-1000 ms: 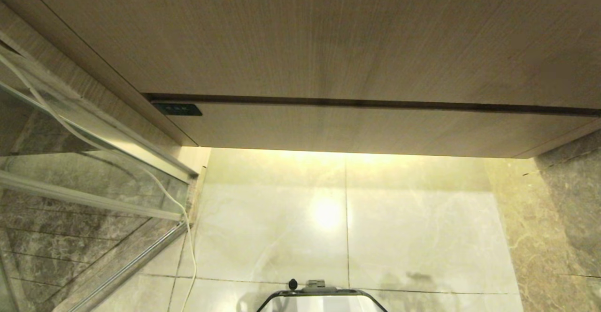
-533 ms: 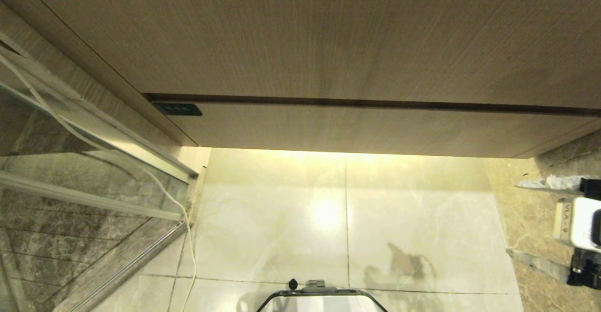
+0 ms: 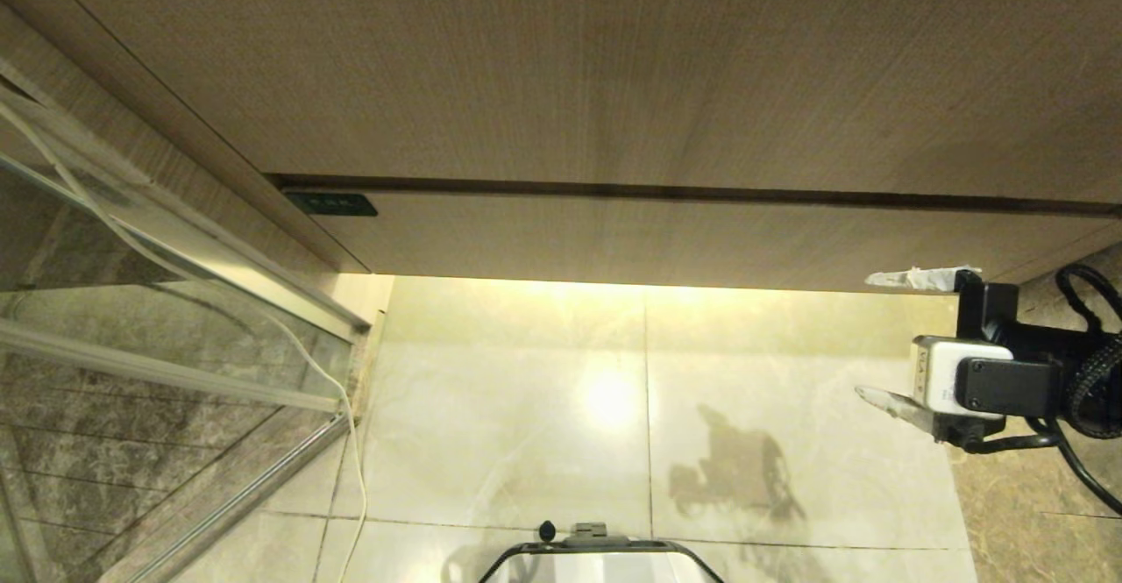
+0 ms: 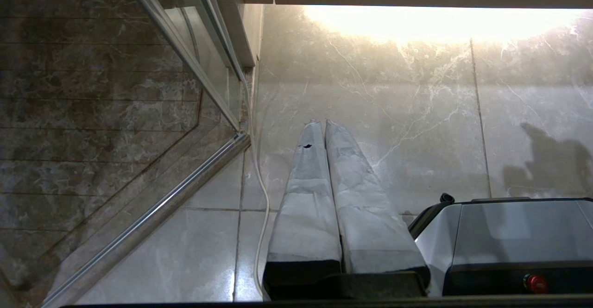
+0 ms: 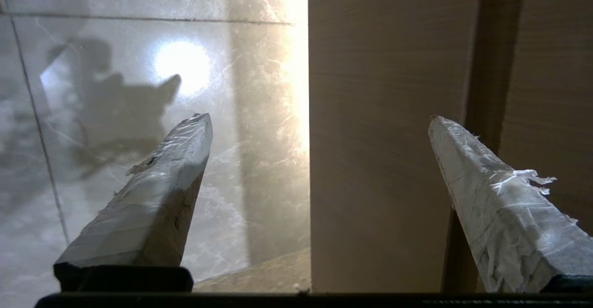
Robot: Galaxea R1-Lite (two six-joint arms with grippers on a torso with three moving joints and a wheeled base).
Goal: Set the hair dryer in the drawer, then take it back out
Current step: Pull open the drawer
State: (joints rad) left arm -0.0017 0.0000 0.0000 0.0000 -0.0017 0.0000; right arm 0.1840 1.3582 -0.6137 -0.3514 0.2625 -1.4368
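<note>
Drawer [image 3: 666, 241] shut, tan wood front flush under a wider wood panel [image 3: 561, 57], dark seam between the two. Hair dryer in none of the views — whereabouts cannot be told. Right pincer [image 3: 877, 337] at the right edge of the head view, near the drawer's right end, over pale marble floor [image 3: 526, 408]; taped fingers [image 5: 157, 192] spread wide, nothing between them. In the right wrist view one finger over the floor, the other in front of the wood front. Left pincer [image 4: 319, 122] low beside the robot's base [image 4: 509, 238], pointing at the floor, taped fingers pressed together, empty. Glass shower screen [image 3: 131, 302] with metal rail at left, white cord [image 3: 346, 443] trailing down past its corner. Arm's shadow [image 3: 736, 469] on the floor tiles
</note>
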